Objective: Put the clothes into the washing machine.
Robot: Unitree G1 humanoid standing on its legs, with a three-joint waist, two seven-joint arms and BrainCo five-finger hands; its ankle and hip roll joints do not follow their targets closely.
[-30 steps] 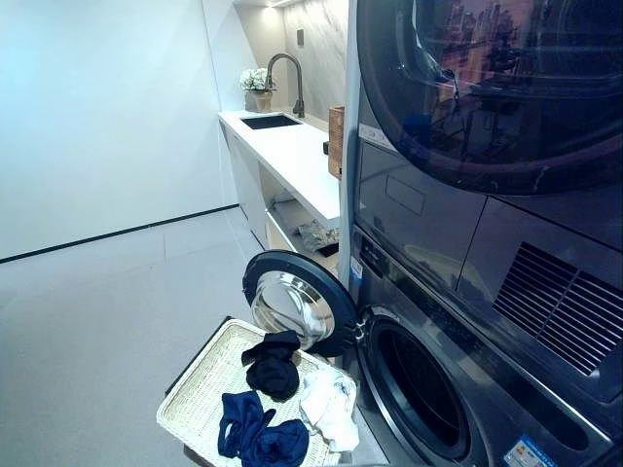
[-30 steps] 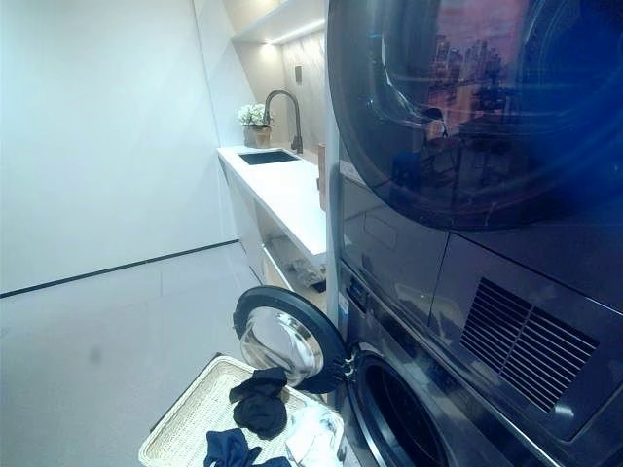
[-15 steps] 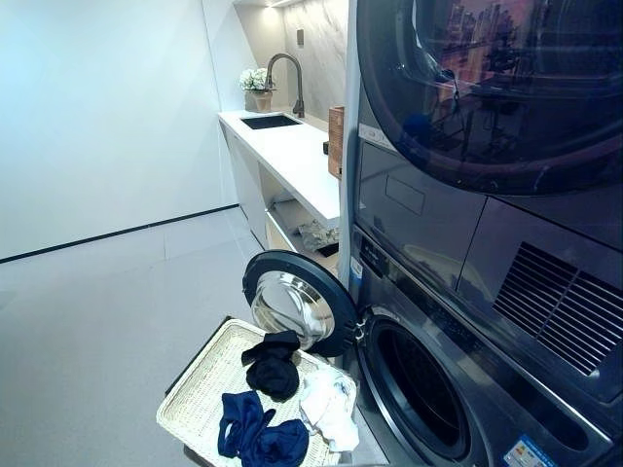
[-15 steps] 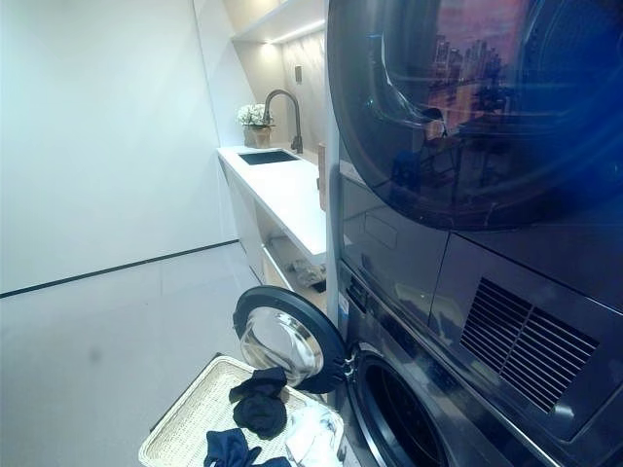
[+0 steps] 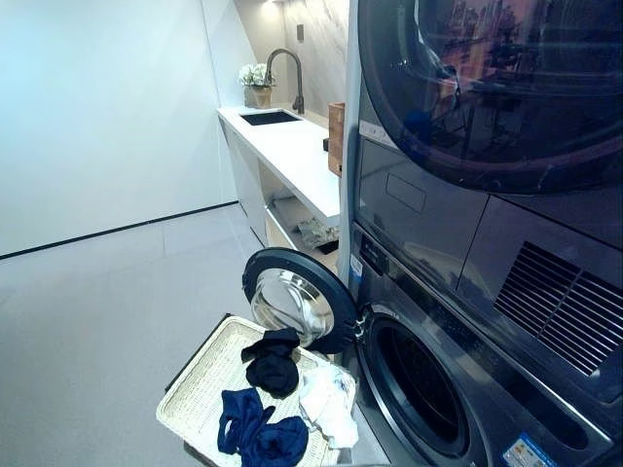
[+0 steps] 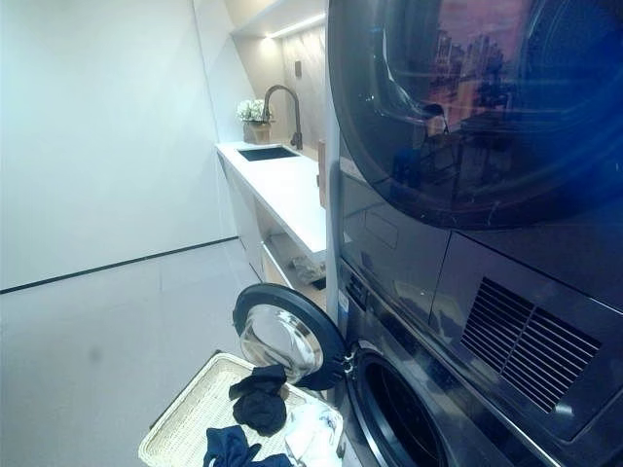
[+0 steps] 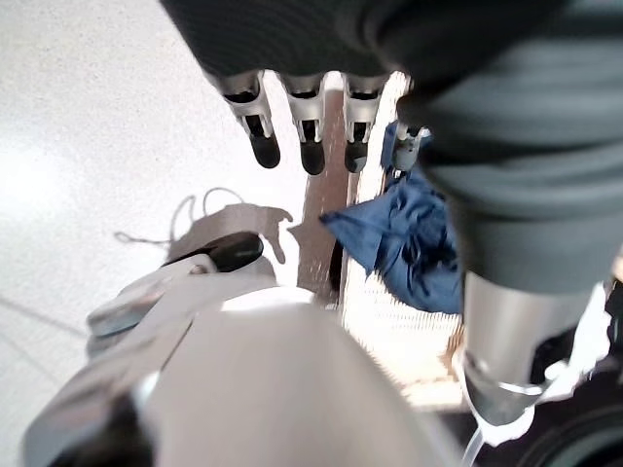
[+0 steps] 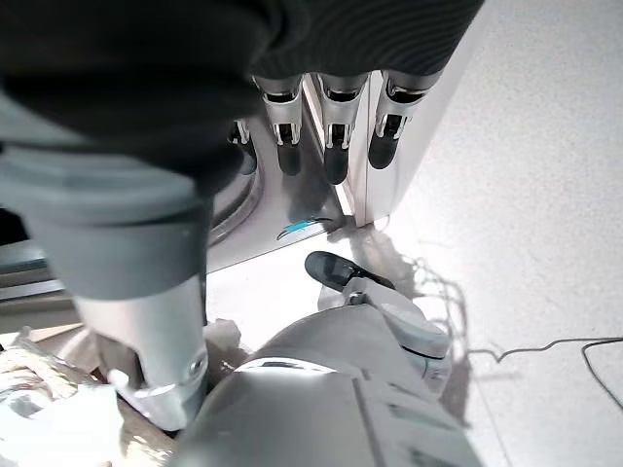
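Three garments are lying in the basket (image 5: 200,389) on the floor beside the washer's (image 5: 419,389) open door (image 5: 292,302): black top (image 5: 272,362), navy piece (image 5: 255,433), white piece (image 5: 327,404) nearest the drum. I am holding both hands relaxed, fingers straight, grasping nothing. My left hand (image 7: 311,126) is hanging above the basket's edge, with the navy piece below and just past its fingertips, so I am judging it the nearer hand. My right hand (image 8: 331,126) is hanging by the washer's lower front, and its wrist view is showing white cloth below that hand.
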